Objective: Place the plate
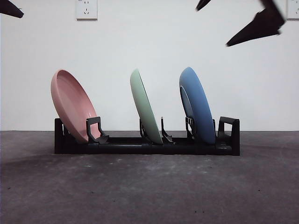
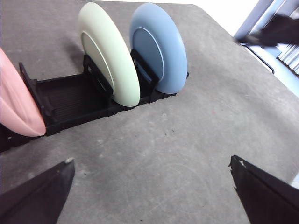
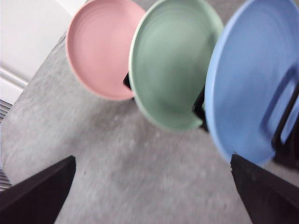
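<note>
Here, three plates stand on edge in a black dish rack [image 1: 145, 147] on the grey tabletop [image 1: 149, 191]: a pink plate [image 1: 72, 103] at one end, a green plate [image 1: 145, 106] in the middle slot, and a blue plate [image 1: 196, 103] at the other end, each leaning the same way. The right end effector [image 3: 152, 196] hovers above and just beside the blue plate, its jaws spread wide and empty. The left end effector [image 2: 152, 191] hangs over bare tabletop, near the rack, likewise released with nothing between its jaws.
</note>
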`<action>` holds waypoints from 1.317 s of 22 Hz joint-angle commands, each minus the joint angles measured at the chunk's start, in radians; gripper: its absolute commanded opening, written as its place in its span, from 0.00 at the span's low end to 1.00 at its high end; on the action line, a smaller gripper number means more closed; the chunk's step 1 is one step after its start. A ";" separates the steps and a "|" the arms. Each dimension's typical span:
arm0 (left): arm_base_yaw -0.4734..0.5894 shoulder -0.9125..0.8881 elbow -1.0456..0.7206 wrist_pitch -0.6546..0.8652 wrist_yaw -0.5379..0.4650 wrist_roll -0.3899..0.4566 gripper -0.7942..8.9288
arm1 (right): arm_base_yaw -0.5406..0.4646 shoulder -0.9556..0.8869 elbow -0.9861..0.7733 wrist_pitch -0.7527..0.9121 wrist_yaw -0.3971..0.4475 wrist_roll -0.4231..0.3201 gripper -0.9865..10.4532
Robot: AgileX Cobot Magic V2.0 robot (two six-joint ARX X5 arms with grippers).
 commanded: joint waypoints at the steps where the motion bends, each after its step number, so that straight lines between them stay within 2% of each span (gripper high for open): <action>1: -0.007 0.005 0.020 0.006 0.001 -0.001 0.63 | 0.005 0.125 0.103 0.013 -0.002 0.003 0.57; 7: -0.007 0.005 0.020 0.000 0.001 -0.001 0.63 | 0.005 0.368 0.288 0.018 -0.005 0.003 0.56; 10: -0.013 0.005 0.020 0.000 0.001 -0.001 0.63 | 0.005 0.431 0.330 0.055 -0.041 0.005 0.50; 14: -0.018 0.005 0.020 0.000 0.001 0.000 0.63 | 0.005 0.463 0.338 0.077 -0.056 0.011 0.40; 18: -0.020 0.006 0.020 0.000 0.001 -0.001 0.63 | 0.005 0.495 0.338 0.075 -0.109 0.029 0.37; 25: -0.021 0.006 0.020 -0.004 0.001 -0.001 0.63 | 0.014 0.509 0.338 0.073 -0.105 0.034 0.17; 29: -0.028 0.006 0.020 -0.005 0.001 -0.001 0.63 | 0.013 0.509 0.338 0.072 -0.105 0.048 0.14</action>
